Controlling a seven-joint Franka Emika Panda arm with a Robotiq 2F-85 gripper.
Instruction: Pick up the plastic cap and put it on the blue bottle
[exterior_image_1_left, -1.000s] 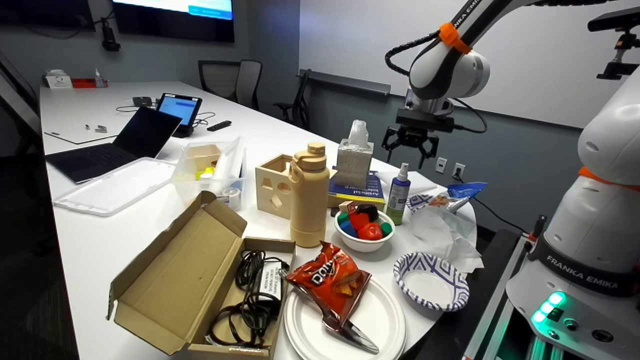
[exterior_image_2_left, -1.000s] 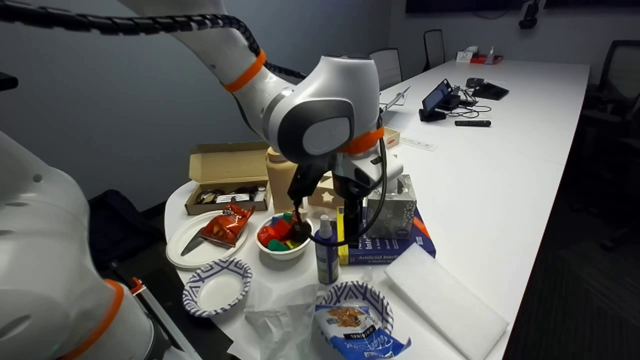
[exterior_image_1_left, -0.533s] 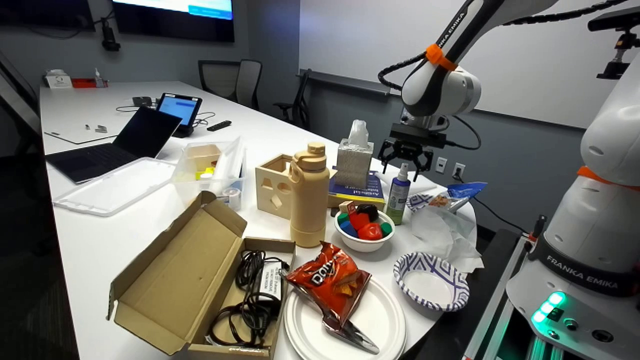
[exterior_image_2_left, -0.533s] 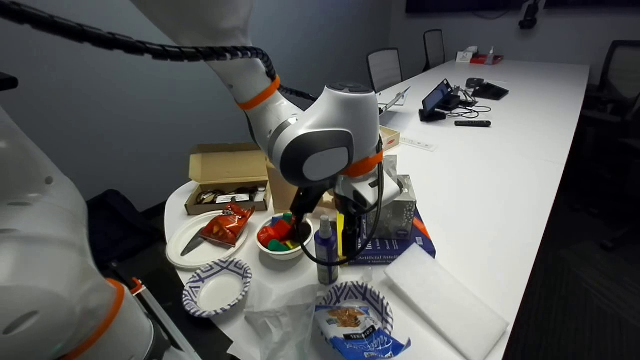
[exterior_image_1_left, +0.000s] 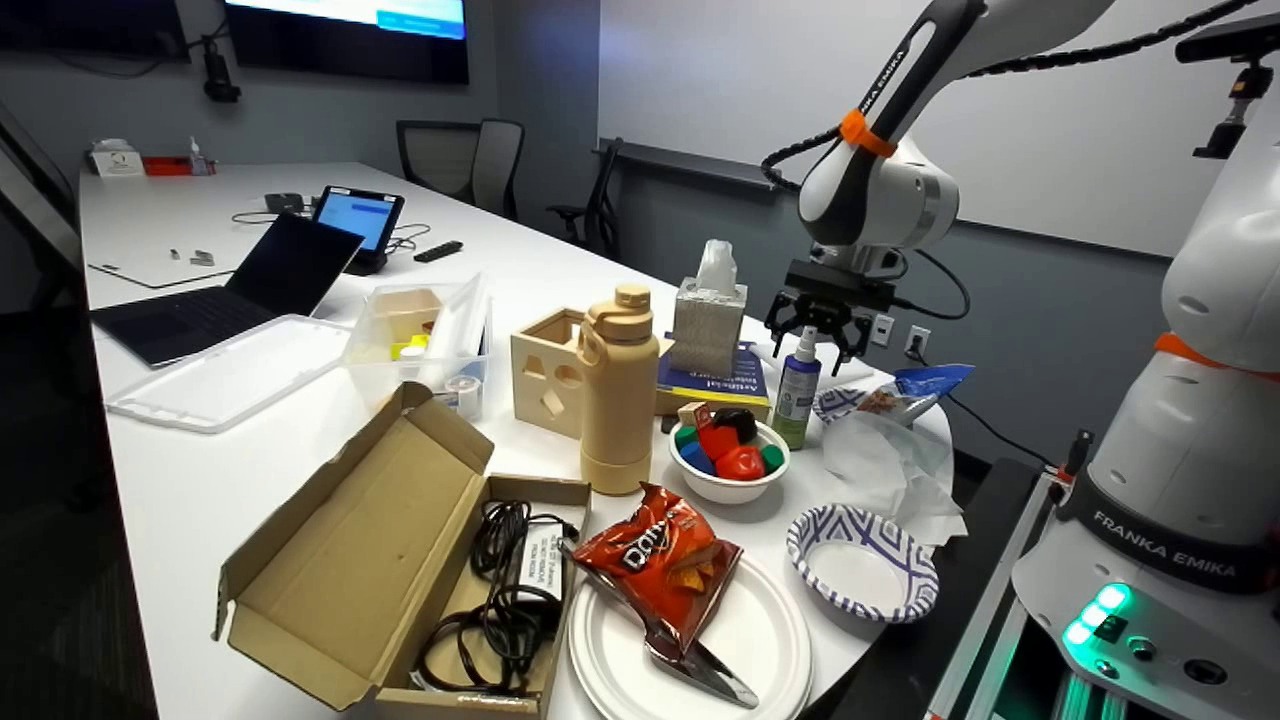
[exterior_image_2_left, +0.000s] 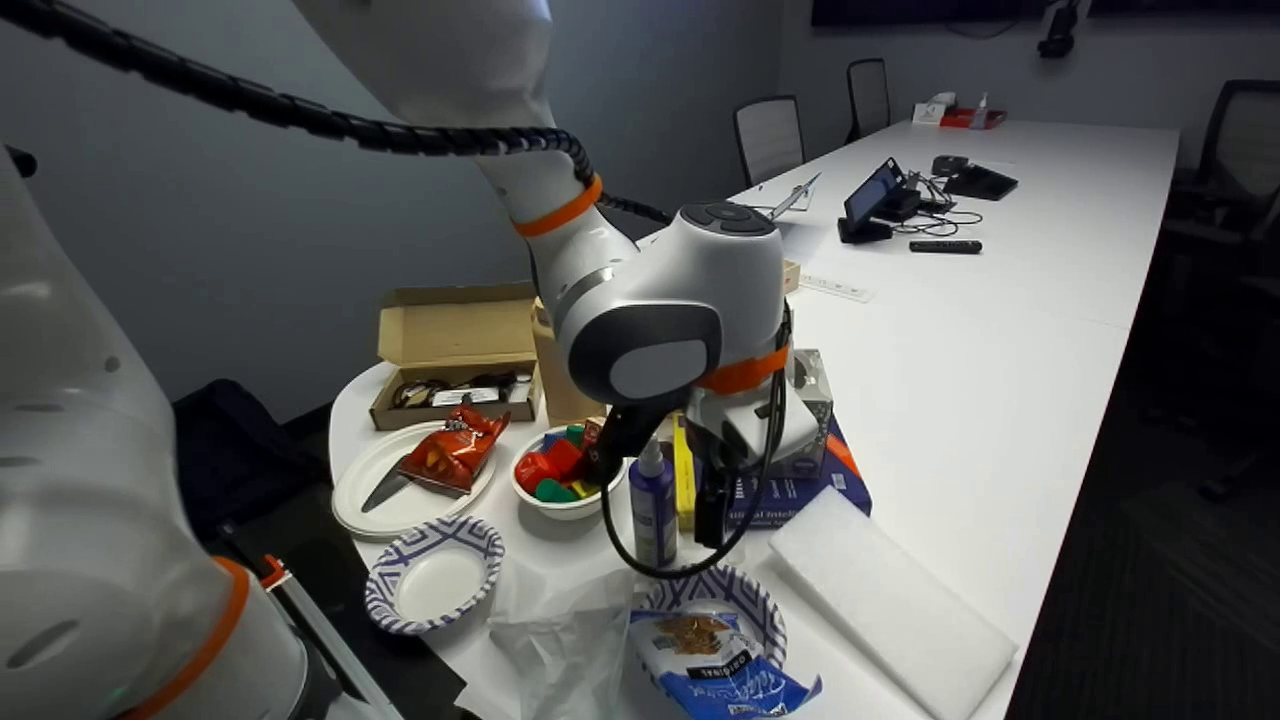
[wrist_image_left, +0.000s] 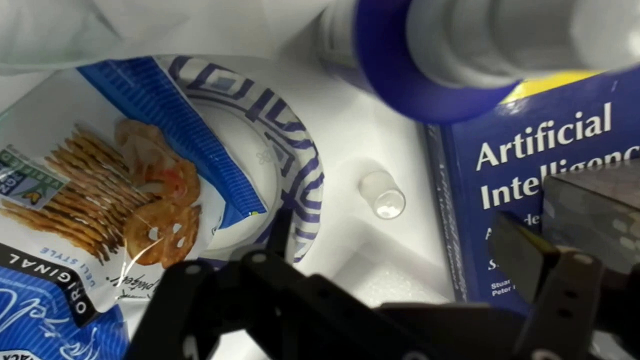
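The plastic cap (wrist_image_left: 382, 195) is a small clear cylinder on the white table, between the patterned bowl and the book in the wrist view. The blue bottle (exterior_image_1_left: 797, 395) is slim, blue-purple, with a white spray nozzle and no cap over it. It stands upright by the book, also in an exterior view (exterior_image_2_left: 654, 515) and at the top of the wrist view (wrist_image_left: 392, 70). My gripper (wrist_image_left: 398, 237) is open and empty, its fingers either side of the cap's line and above the table. In an exterior view the gripper (exterior_image_1_left: 808, 358) hangs behind the bottle's nozzle.
A blue book (wrist_image_left: 470, 225) with a tissue box (exterior_image_1_left: 708, 325) on it stands beside the cap. A patterned bowl (wrist_image_left: 305, 185) holds a pretzel bag (wrist_image_left: 100, 175). A white foam slab (exterior_image_2_left: 895, 605), a bowl of blocks (exterior_image_1_left: 728, 487) and crumpled paper (exterior_image_2_left: 560, 640) are close by.
The arm has come down and the gripper is lower, near the height of the bottle's nozzle. The gripper stays open. The objects on the table have not moved.
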